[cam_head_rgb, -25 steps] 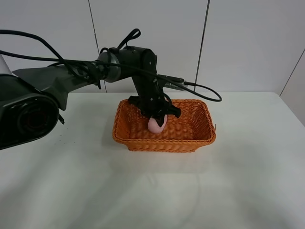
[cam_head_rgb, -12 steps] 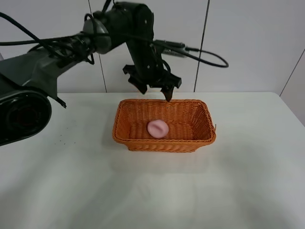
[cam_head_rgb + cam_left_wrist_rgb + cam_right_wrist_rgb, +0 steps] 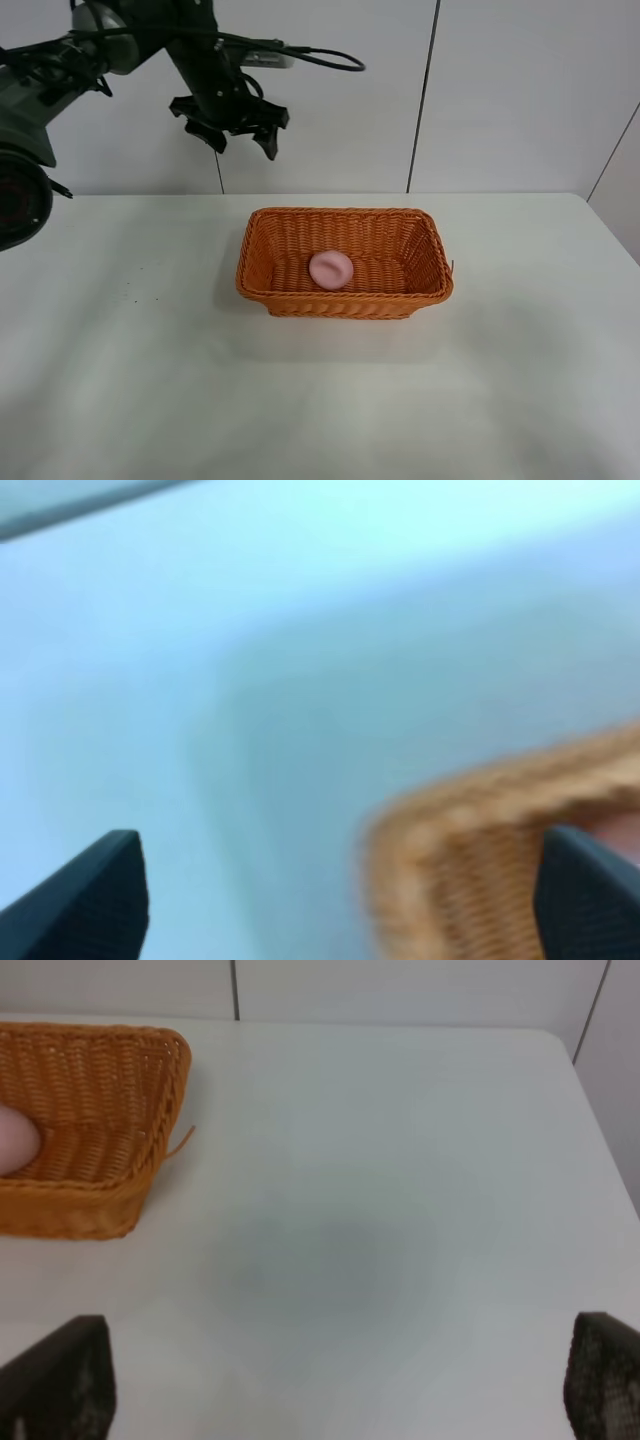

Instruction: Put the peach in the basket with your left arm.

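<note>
The peach [image 3: 330, 268] lies in the basket [image 3: 345, 301] on the table [image 3: 150, 380]; the left gripper [image 3: 240, 135] hangs spread at ten o'clock.

- The basket [image 3: 345, 300]: orange throughout, in a close woven wicker pattern.
- The peach [image 3: 330, 268] inside the basket: plain pale pink.
- The left gripper [image 3: 243, 135] and its cables [image 3: 320, 55]: black.
- The table [image 3: 150, 380] under the basket: plain white.
- The wall [image 3: 520, 100] behind the basket: off-white panels with dark seams.

Pink peach [image 3: 330, 268] lies inside orange wicker basket [image 3: 345, 300], 9 o'clock of centre; left arm [image 3: 212, 70] high at basket's 11 o'clock, jaws spread.
</note>
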Robot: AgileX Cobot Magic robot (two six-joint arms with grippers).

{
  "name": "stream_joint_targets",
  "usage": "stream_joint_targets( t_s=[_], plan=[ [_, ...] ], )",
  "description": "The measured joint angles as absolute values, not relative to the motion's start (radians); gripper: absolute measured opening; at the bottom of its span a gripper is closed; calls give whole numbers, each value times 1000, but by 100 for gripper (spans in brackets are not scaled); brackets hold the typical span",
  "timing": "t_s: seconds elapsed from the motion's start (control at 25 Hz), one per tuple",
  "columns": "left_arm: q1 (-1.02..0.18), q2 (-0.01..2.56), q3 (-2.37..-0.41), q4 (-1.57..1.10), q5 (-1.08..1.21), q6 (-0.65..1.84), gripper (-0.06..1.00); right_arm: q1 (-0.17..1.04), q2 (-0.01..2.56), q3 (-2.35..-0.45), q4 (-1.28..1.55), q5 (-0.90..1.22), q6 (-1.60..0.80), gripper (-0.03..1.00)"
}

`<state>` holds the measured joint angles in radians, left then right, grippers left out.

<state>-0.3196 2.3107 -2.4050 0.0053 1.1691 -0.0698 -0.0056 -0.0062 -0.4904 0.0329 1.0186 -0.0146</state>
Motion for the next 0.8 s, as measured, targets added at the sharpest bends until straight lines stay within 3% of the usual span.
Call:
stream_joint_targets(
  t_s=[0.44,0.8],
  plan=[
    [-39,2315,-2399,-6,1169,-37,80,-6,-6,-490,33,1019,-15,69],
    [1,2291,-2390,-116,1170,-22,80,-6,-6,-490,33,1019,-15,69]
  ],
)
